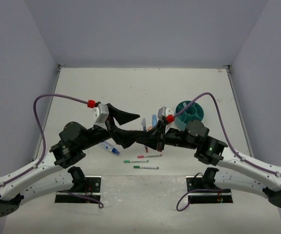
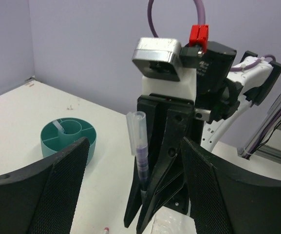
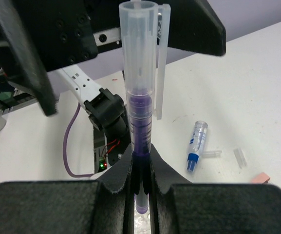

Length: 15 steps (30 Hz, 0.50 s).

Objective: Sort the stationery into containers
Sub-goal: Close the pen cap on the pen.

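My right gripper (image 3: pixel 140 170) is shut on a purple pen (image 3: pixel 140 97) with a clear cap and holds it upright above the table. My left gripper (image 2: pixel 135 144) is open, its wide mesh pads (image 2: pixel 43 190) on either side of the pen (image 2: pixel 140 151) and of the right gripper's fingers (image 2: pixel 155 195), not touching the pen. From above, both grippers meet mid-table, left (image 1: pixel 130 127) and right (image 1: pixel 152 135). The teal divided cup (image 1: pixel 190 113) stands to the right, also in the left wrist view (image 2: pixel 68 137). A white piece stands in one compartment.
A clear blue-capped tube (image 1: pixel 111 148) lies left of centre, also in the right wrist view (image 3: pixel 197 145). Two green pens (image 1: pixel 136 161) and a pink pen (image 1: pixel 150 156) lie near the front. Small clear caps (image 3: pixel 240 157) and a pink piece (image 3: pixel 260 178) lie nearby.
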{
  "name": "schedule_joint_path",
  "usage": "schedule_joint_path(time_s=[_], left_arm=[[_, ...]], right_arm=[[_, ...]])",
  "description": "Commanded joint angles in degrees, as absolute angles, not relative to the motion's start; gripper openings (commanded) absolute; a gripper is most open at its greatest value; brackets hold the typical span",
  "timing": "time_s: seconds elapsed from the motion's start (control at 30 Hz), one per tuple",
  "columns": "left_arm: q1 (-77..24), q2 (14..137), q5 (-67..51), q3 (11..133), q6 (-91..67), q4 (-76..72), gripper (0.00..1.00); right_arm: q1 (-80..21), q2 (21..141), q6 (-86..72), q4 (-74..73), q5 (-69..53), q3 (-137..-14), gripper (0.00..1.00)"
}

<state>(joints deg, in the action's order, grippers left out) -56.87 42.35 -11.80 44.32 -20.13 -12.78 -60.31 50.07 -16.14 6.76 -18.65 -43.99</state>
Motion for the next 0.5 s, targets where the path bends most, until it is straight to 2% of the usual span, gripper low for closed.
schedule_joint_path(time_s=[0.0, 0.23, 0.47], left_arm=[[-57.2, 42.3, -11.6, 48.0, -22.3, -14.3, 0.77], [-57.3, 44.3, -3.4, 50.3, -24.4, -11.4, 0.73], [-57.2, 46.2, -7.5, 50.8, -26.2, -12.5, 0.69]], right_arm=[[-60.3, 50.6, -14.5, 6.6, -17.7, -44.3, 0.0], [-60.2, 50.9, -14.2, 6.2, -18.7, -45.0, 0.0], [-60.3, 51.6, -14.9, 5.8, -17.9, -45.5, 0.0]])
